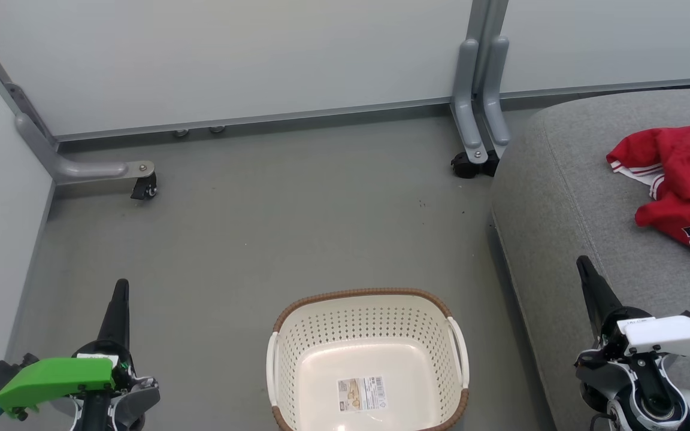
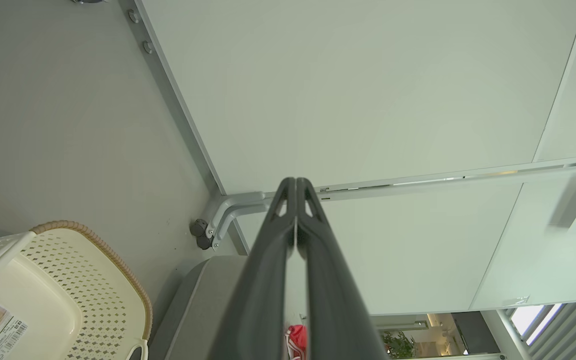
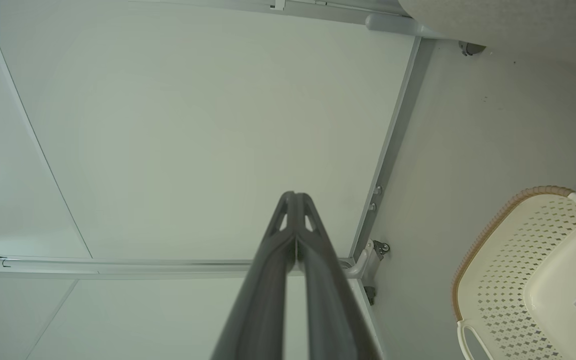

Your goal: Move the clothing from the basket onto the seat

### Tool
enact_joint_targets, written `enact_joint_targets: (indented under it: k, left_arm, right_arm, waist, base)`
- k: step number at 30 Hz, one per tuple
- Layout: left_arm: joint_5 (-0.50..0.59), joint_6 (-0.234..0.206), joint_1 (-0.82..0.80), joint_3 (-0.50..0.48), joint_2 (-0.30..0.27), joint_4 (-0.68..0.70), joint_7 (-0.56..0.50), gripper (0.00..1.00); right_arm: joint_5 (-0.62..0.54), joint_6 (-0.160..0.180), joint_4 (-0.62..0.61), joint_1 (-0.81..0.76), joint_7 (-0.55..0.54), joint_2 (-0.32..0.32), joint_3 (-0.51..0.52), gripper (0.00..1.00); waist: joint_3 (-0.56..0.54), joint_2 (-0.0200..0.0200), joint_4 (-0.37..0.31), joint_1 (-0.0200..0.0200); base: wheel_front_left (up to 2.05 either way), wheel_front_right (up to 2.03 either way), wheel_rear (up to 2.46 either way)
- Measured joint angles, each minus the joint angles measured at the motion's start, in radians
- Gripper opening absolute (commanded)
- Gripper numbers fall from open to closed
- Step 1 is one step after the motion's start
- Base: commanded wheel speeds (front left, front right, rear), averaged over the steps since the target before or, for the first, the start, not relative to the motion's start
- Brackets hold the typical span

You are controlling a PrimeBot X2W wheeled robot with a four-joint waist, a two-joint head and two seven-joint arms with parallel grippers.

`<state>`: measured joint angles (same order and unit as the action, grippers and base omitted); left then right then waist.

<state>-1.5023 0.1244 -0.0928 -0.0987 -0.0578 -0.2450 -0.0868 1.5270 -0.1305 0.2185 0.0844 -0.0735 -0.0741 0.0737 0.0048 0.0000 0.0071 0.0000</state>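
Left claw (image 1: 121, 286) and right claw (image 1: 582, 263) pinched closed (gripping nothing); clothing (image 1: 680, 179) lies on seat (image 1: 560, 203) beside basket (image 1: 369, 294).

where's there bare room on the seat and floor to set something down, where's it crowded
The seat is bare along its left side, between its rounded edge and the clothing. The floor is bare from the basket to the back wall. The basket's bottom holds just a label. Crowded: the seat's right side, under the clothing.

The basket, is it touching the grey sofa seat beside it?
Apart. The head view shows a strip of grey floor running between the basket and the near edge of the seat.
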Motion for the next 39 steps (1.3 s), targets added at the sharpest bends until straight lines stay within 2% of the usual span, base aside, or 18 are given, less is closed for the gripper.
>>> enact_joint_targets:
  k: [16, 39]
  left_arm:
    - [-0.107, 0.003, -0.010, -0.015, 0.008, -0.001, -0.027, 0.00]
    - [-0.109, 0.003, -0.011, -0.016, 0.009, -0.001, -0.028, 0.00]
  right_arm:
    - [0.105, 0.000, 0.025, 0.015, -0.013, 0.002, 0.009, 0.00]
    - [0.106, 0.000, 0.026, 0.019, -0.021, 0.007, 0.016, 0.00]
  waist:
    - [-0.002, 0.0000, -0.007, 0.0000]
    - [-0.002, 0.0000, -0.007, 0.0000]
  base:
    - [0.00, 0.00, 0.00]
    - [0.00, 0.00, 0.00]
